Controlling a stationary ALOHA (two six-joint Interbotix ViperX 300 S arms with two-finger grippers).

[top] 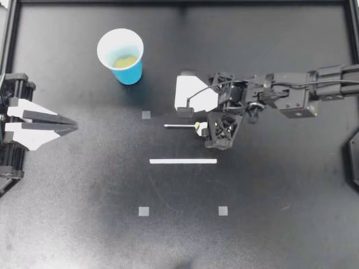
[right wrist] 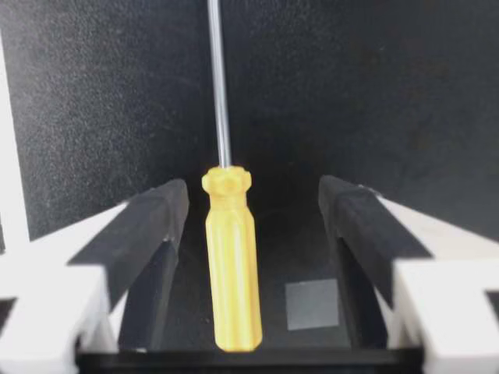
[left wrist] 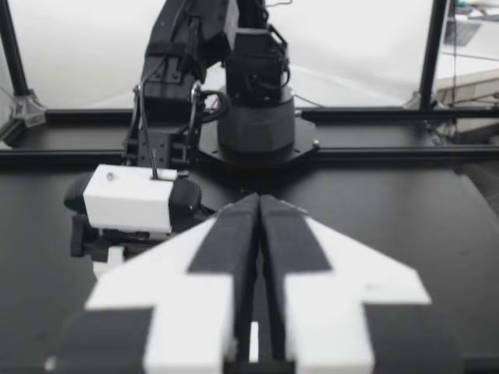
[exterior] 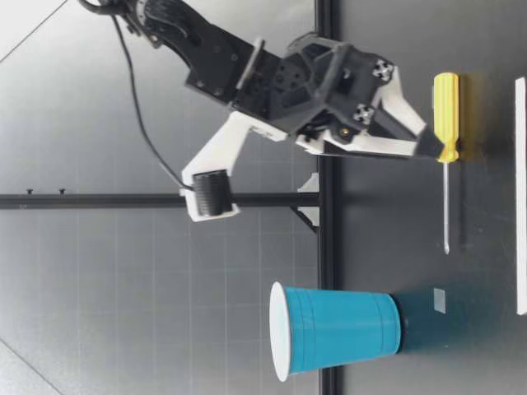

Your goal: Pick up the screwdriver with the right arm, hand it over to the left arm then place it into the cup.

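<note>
Fingers of our right gripper [top: 200, 126] spread wide, straddling yellow handle of screwdriver [top: 179, 126], which lies flat on table [top: 269, 213], unclamped. Our left gripper [top: 74, 124] pinched closed, empty, well apart. Upright cup [top: 130, 73] beyond. We judge grasp, handover, drop all left to do.

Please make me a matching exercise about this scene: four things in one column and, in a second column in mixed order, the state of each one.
Things
1. screwdriver
2. cup
3. left tool
4. right tool

States
A. open, one finger on each side of the screwdriver, not touching it
B. standing upright on the table, mouth up
C. shut, holding nothing
D. lying flat on the table

Pairs: 1-D, 2-B, 3-C, 4-A
</note>
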